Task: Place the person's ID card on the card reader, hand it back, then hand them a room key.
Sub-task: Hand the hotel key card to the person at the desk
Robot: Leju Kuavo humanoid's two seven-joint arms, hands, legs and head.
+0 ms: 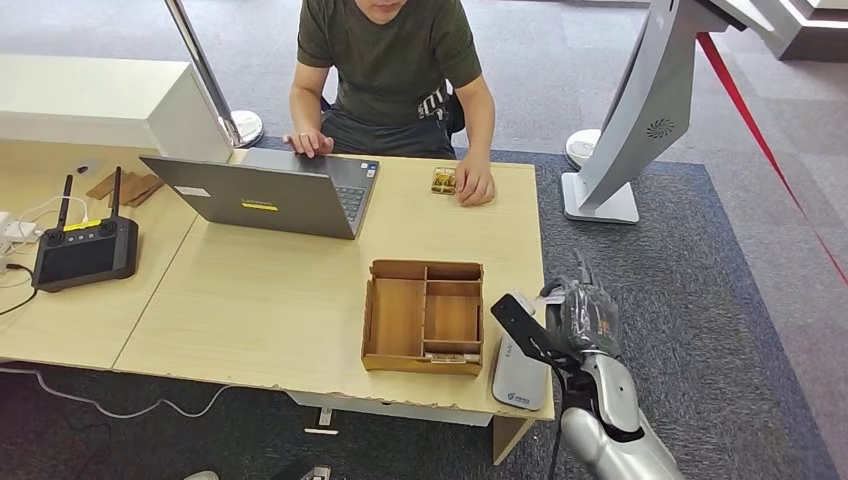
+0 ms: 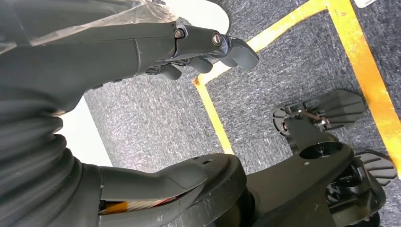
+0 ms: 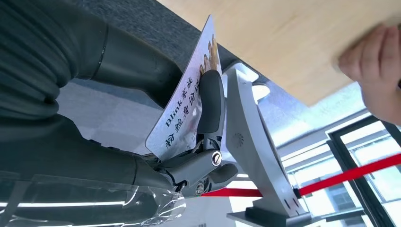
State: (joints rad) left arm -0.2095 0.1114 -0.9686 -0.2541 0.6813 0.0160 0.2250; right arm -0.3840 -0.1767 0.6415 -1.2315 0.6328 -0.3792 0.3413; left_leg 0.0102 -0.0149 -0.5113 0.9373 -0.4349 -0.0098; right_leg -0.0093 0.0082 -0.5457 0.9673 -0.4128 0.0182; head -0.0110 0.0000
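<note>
My right hand [image 1: 578,318] hovers just off the table's front right corner, above the grey card reader [image 1: 520,378] that lies flat on that corner. It pinches the ID card [image 3: 183,116], white with printed characters and a picture, between the thumb and a dark finger [image 3: 210,101]. The card stands tilted on edge. The person [image 1: 385,60] sits at the far side, both hands on the table. My left hand [image 2: 142,52] hangs over the carpet with its fingers apart and nothing in it.
A wooden compartment box [image 1: 424,315] stands left of the reader. Farther back are an open laptop [image 1: 270,195] and a small gold-brown item [image 1: 443,180] by the person's hand [image 1: 474,187]. A black controller [image 1: 85,250] sits at the left, and a grey stand [image 1: 625,130] on the right.
</note>
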